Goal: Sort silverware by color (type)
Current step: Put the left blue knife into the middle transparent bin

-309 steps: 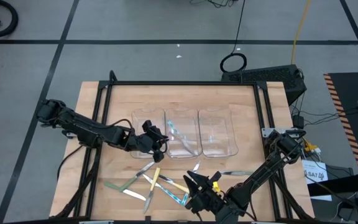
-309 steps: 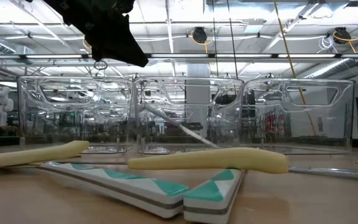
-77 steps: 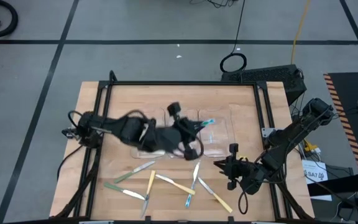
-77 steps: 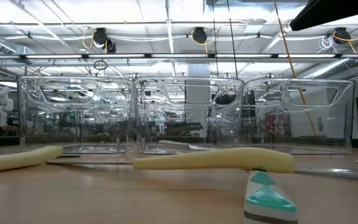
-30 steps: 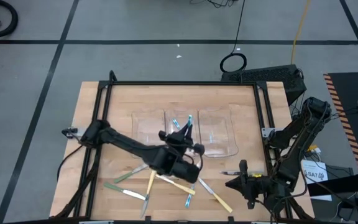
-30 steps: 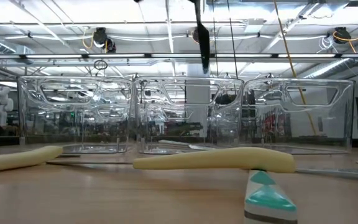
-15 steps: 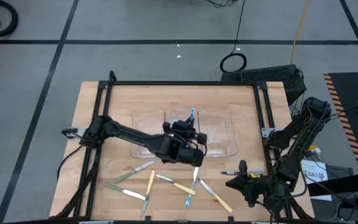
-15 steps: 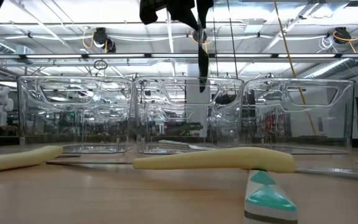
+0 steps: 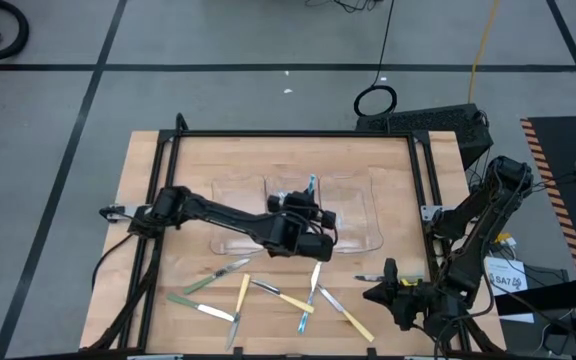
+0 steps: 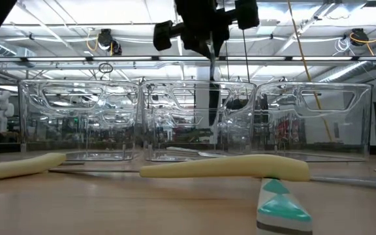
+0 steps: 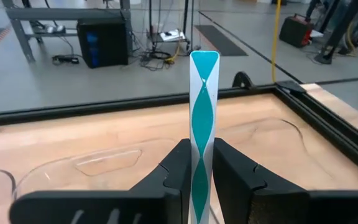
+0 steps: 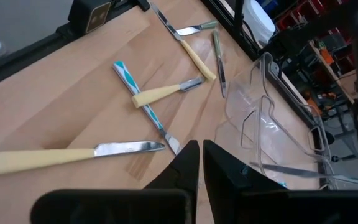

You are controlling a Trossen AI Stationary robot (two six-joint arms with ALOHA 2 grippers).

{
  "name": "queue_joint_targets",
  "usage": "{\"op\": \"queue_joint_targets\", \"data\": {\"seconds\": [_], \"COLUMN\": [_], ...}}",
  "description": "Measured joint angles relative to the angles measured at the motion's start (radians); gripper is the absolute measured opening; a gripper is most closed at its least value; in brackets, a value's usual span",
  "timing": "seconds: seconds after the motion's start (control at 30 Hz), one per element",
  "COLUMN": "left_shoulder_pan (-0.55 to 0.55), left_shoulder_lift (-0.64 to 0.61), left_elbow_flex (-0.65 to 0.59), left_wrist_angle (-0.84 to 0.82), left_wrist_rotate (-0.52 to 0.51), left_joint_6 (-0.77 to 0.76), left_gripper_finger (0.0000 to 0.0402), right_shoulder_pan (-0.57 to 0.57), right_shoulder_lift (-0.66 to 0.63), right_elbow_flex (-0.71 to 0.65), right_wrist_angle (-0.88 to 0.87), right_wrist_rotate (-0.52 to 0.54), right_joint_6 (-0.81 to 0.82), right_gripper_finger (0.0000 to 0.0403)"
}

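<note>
Left end effector [image 11: 197,168] clamps a teal-striped utensil [image 11: 202,118] upright over the middle bin [image 9: 293,190], poised for a drop | right end effector [image 12: 199,163] clenched, empty, parked near counter [image 9: 388,170] edge | remaining silverware [image 9: 298,300] lies unsorted.

Since ten seconds ago the left gripper [image 9: 308,205] has left the leftmost bin, picked a teal-striped utensil [image 11: 202,124] off the table and carried it over the middle clear bin [image 9: 293,215], where it now hangs upright between the fingers. Two teal-striped handles near the low camera are down to one [image 10: 278,207]. The right gripper [image 9: 376,295] has pulled back to the table's right front edge.
</note>
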Motion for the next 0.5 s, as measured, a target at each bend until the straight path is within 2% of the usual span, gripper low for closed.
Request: {"op": "queue_joint_targets", "data": {"seconds": [0.5], "left_shoulder_pan": [-0.006], "left_shoulder_lift": [0.001], "left_elbow_flex": [0.0], "left_wrist_angle": [-0.005], "left_wrist_rotate": [0.085], "left_joint_6": [-0.002], "left_gripper_finger": [0.0064], "right_shoulder_pan": [0.0], "right_shoulder_lift": [0.0], "right_elbow_flex": [0.0], "right_wrist_angle": [-0.02], "right_wrist_rotate": [-0.001], "right_joint_6": [0.008], "right_gripper_finger": [0.0016]}}
